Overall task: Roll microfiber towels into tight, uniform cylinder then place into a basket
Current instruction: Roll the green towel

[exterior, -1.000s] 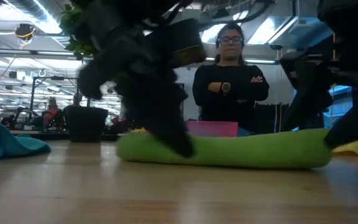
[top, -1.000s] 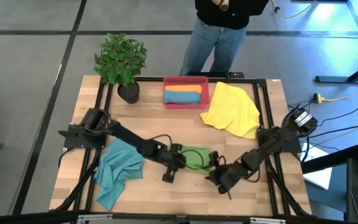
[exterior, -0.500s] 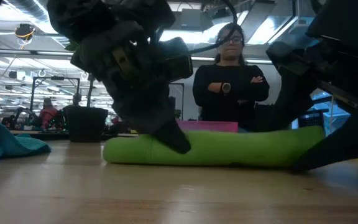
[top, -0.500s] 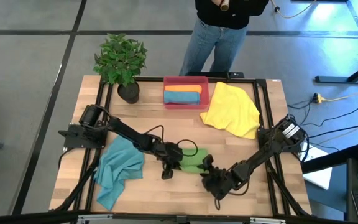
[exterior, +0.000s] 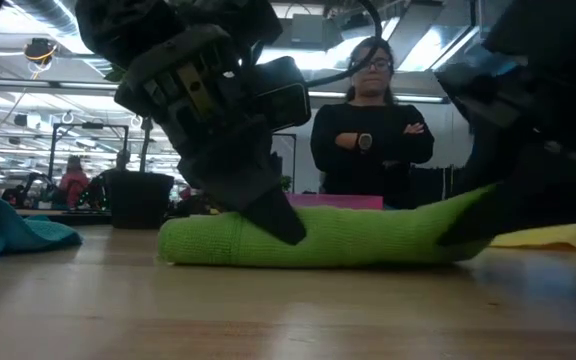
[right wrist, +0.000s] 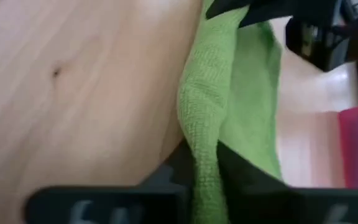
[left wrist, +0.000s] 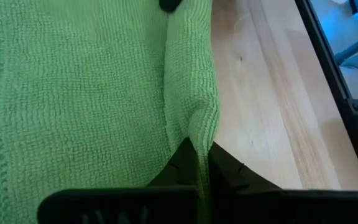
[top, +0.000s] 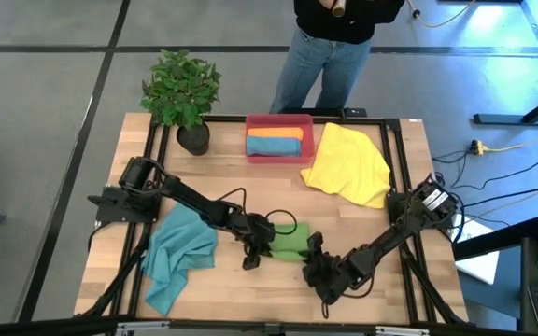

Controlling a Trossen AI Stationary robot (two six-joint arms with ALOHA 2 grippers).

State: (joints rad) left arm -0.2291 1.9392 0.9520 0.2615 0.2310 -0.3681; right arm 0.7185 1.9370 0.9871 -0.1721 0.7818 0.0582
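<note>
The green microfiber towel (top: 288, 243) lies as a low roll (exterior: 328, 238) on the table's near middle. My left gripper (top: 253, 250) is shut on its left part, and shows at the left of the low view (exterior: 273, 215). My right gripper (top: 312, 248) is shut on its right end (exterior: 473, 215). The red-pink basket (top: 279, 154) stands at the far edge and holds an orange and a blue rolled towel. A yellow towel (top: 348, 166) lies spread at the far right. A teal towel (top: 177, 254) lies crumpled at the near left. My left gripper pinches a raised fold of the green towel (left wrist: 202, 140) between its two fingers, near the roll's left end. The fingers slant down onto it from above. The roll rests on the table there. My right gripper pinches a fold at the towel's right end (right wrist: 202, 152) between its two fingers, coming in low from the table's right. That end (exterior: 468, 205) is tipped up a little. The rest of the roll lies on the table.
A potted plant (top: 183, 93) stands at the far left corner. A person (top: 330, 47) stands behind the far edge. Black frame rails (top: 157, 168) run along both sides of the table. Bare wood lies in the middle (top: 250, 191) and along the near edge.
My right gripper has gone toward the table's left along the near side, then shut on the green towel's right end, which is now tipped up. My left gripper has barely shifted. The roll has slid left and kept about the same length.
</note>
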